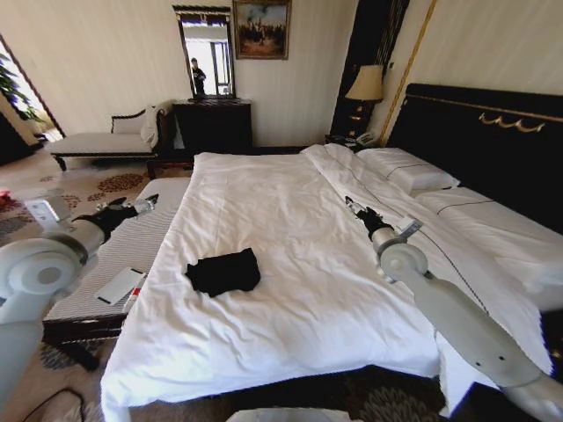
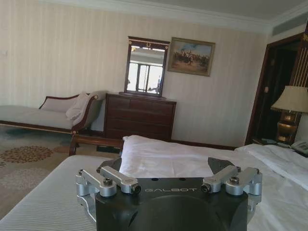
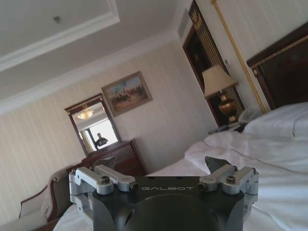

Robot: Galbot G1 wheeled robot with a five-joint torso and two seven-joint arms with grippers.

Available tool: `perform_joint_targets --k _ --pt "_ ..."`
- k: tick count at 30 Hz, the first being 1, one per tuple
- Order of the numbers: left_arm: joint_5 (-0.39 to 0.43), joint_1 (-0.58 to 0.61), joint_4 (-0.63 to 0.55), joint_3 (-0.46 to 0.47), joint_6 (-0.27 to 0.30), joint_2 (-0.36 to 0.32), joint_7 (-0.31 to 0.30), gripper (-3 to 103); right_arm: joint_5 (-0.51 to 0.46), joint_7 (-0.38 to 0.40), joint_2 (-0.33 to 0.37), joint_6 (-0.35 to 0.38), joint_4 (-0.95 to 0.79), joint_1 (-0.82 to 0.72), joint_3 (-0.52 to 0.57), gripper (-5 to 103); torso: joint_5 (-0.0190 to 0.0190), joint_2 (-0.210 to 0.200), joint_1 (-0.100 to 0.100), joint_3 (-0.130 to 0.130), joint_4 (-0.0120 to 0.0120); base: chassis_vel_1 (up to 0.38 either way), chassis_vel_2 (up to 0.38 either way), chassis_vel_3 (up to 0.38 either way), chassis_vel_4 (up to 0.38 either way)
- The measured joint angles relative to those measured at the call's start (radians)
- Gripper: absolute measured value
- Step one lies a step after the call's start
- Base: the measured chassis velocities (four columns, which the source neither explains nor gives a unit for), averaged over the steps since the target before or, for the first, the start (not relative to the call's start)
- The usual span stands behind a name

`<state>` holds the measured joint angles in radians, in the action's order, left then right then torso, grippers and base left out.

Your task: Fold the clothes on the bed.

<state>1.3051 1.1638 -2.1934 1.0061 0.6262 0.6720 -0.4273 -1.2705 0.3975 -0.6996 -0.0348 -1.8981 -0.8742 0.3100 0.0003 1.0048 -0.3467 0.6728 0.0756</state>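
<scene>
Fig.: we saw shirt point(image 1: 223, 272) bunched on bed point(image 1: 290, 325), btwn both wide-open pincers, nearer left pincer point(image 1: 148, 203) than right pincer point(image 1: 351, 205).

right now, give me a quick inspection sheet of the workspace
surface: bed, white duvet rumpled
job's things: black T-shirt lying in a compact bundle on the duvet near the foot, untouched
clutter: striped bench beside the bed carrying a small flat device
grippers: left pincer open above the bench; right pincer open above the duvet
cables: one on the carpet
surroundings: dresser, lamp
</scene>
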Motion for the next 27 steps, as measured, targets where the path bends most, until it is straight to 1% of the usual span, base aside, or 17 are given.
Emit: perform_joint_targets --k 1,3,4,5,6,7,8,9,10,11,12,14,15,16,19,24,27 --pt "0.013 0.057 -0.039 0.074 0.002 0.015 -0.002 100 0.025 -0.054 0.009 -0.017 -0.034 -0.060 0.082 100 0.0000 0.000 0.000 0.000 0.0002 0.000 0.000 0.000 0.000" --pt "0.014 0.076 -0.051 0.097 0.002 0.019 -0.001 100 0.032 -0.070 0.012 -0.022 -0.047 -0.080 0.107 100 0.0000 0.000 0.000 0.000 0.0000 0.000 0.000 0.000 0.000" --pt "0.001 0.197 -0.115 0.213 -0.004 0.049 0.012 100 0.073 -0.127 0.017 -0.040 -0.125 -0.190 0.242 100 0.0001 0.000 0.000 0.000 -0.0003 0.000 0.000 0.000 0.000" --pt "-0.013 0.267 -0.152 0.268 -0.018 0.073 0.027 100 0.099 -0.146 0.014 -0.049 -0.166 -0.251 0.312 100 -0.0002 0.000 0.000 0.000 -0.0008 0.000 0.000 0.000 0.000" --pt "-0.013 0.267 -0.152 0.268 -0.018 0.073 0.027 100 0.099 -0.146 0.014 -0.049 -0.166 -0.251 0.312 100 -0.0002 0.000 0.000 0.000 -0.0008 0.000 0.000 0.000 0.000" --pt "-0.028 0.315 -0.176 0.300 -0.035 0.094 0.034 100 0.124 -0.162 0.008 -0.055 -0.199 -0.307 0.370 100 -0.0004 0.000 0.000 0.000 -0.0011 0.000 0.000 0.000 0.000" --pt "-0.046 0.361 -0.198 0.325 -0.060 0.120 0.039 100 0.152 -0.177 -0.002 -0.058 -0.231 -0.370 0.428 100 -0.0003 0.000 0.000 0.000 -0.0009 0.000 0.000 0.000 0.000" --pt "-0.088 0.431 -0.227 0.349 -0.115 0.169 0.049 100 0.210 -0.197 -0.026 -0.067 -0.280 -0.482 0.520 100 -0.0002 0.000 0.000 0.000 -0.0001 0.000 0.000 0.000 0.000" --pt "-0.139 0.482 -0.246 0.352 -0.176 0.217 0.062 100 0.255 -0.210 -0.048 -0.091 -0.307 -0.552 0.565 100 -0.0004 0.000 0.000 0.000 0.0001 0.000 0.000 0.000 0.000" --pt "-0.187 0.512 -0.256 0.344 -0.220 0.255 0.074 100 0.295 -0.218 -0.072 -0.114 -0.331 -0.611 0.595 100 -0.0005 0.000 0.000 0.000 -0.0002 0.000 0.000 0.000 0.000" --pt "-0.187 0.512 -0.256 0.344 -0.220 0.255 0.074 100 0.295 -0.218 -0.072 -0.114 -0.331 -0.611 0.595 100 -0.0005 0.000 0.000 0.000 -0.0002 0.000 0.000 0.000 0.000" --pt "-0.330 0.549 -0.266 0.273 -0.291 0.348 0.096 100 0.363 -0.230 -0.138 -0.136 -0.370 -0.719 0.624 100 -0.0001 0.000 0.000 0.000 -0.0003 0.000 0.000 0.000 0.000" --pt "-0.376 0.550 -0.262 0.243 -0.310 0.368 0.102 100 0.378 -0.232 -0.151 -0.138 -0.373 -0.732 0.623 100 0.0000 0.000 0.000 0.000 -0.0002 0.000 0.000 0.000 0.000" --pt "-0.376 0.550 -0.262 0.243 -0.310 0.368 0.102 100 0.378 -0.232 -0.151 -0.138 -0.373 -0.732 0.623 100 0.0000 0.000 0.000 0.000 -0.0002 0.000 0.000 0.000 0.000" --pt "-0.585 0.534 -0.218 0.106 -0.395 0.445 0.146 100 0.508 -0.257 -0.211 -0.159 -0.352 -0.766 0.593 100 -0.0004 0.000 0.000 0.000 -0.0004 0.000 0.000 0.000 0.000" --pt "-0.622 0.529 -0.188 0.020 -0.416 0.494 0.170 100 0.598 -0.284 -0.229 -0.177 -0.316 -0.803 0.579 100 -0.0001 0.000 0.000 0.000 -0.0002 0.000 0.000 0.000 0.000" --pt "-0.620 0.532 -0.181 0.015 -0.420 0.502 0.185 100 0.615 -0.291 -0.226 -0.185 -0.305 -0.806 0.579 100 -0.0001 0.000 0.000 0.000 -0.0001 0.000 0.000 0.000 0.000"
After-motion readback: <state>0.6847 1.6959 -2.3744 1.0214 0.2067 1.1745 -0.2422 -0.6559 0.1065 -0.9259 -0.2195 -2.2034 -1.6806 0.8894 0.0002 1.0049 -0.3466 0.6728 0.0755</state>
